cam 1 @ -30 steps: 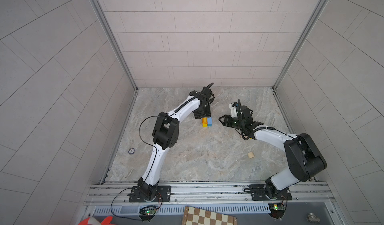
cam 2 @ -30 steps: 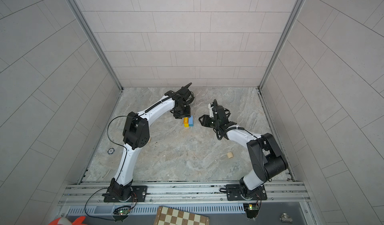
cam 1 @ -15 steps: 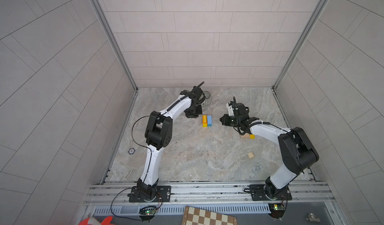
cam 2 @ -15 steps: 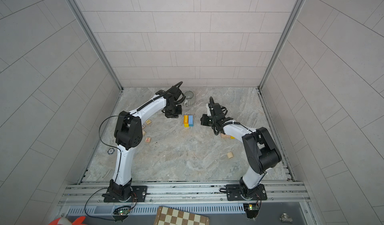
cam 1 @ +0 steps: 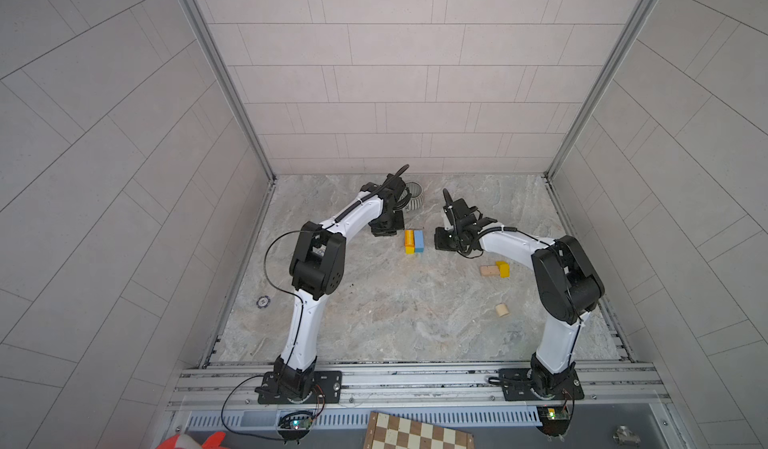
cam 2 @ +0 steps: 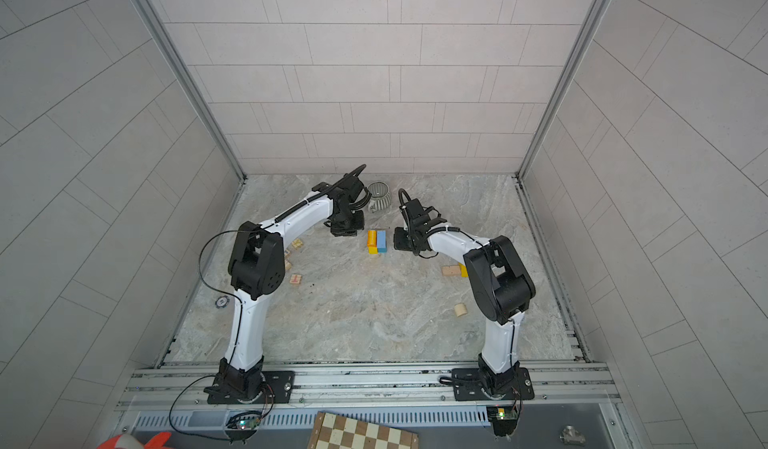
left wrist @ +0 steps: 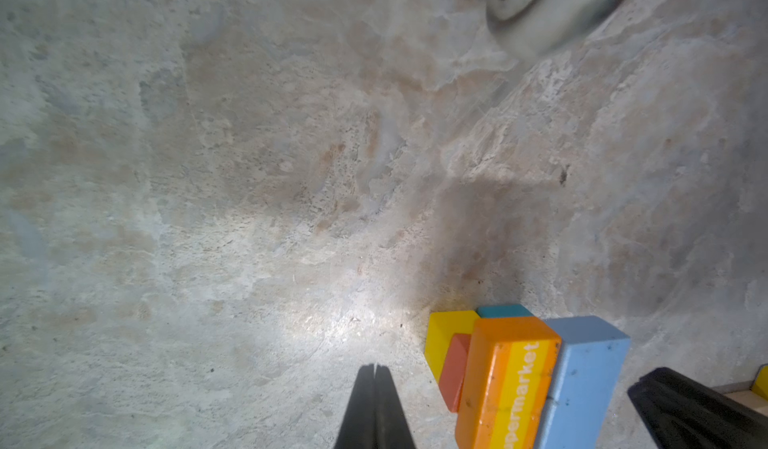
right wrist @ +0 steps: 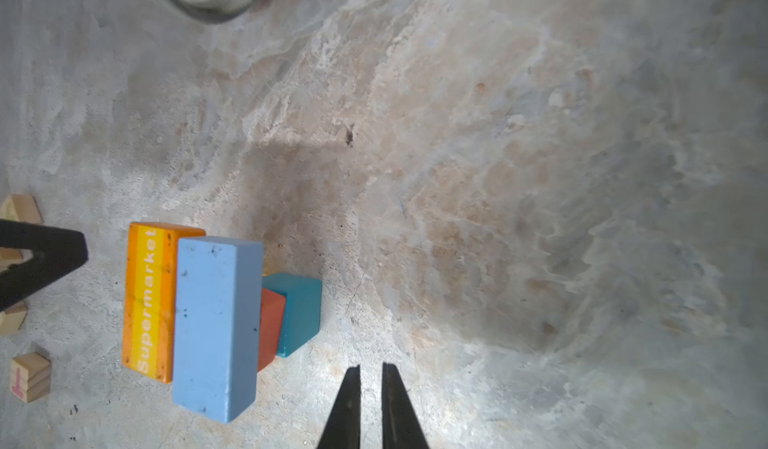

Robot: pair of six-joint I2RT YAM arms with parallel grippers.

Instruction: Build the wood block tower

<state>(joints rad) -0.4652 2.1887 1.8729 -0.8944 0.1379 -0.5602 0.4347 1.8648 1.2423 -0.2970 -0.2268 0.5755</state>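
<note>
L gripper: jaws pressed together, empty, just beside tower. R gripper: jaws near-touching, slim gap, nothing held, on tower's other side.
Wood block tower mid-table btwn them. You have 3 layers only: Supermarket brick + lt-blue brick atop red block atop yellow/teal blocks.
Left for you, all loose: plain brick, yellow block, cylinder, lettered cubes. Est. under half done.

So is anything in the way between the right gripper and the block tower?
No. Only bare floor lies between the right gripper and the tower. The mug stands farther back, off to the side, and the left gripper is on the tower's other side.
</note>
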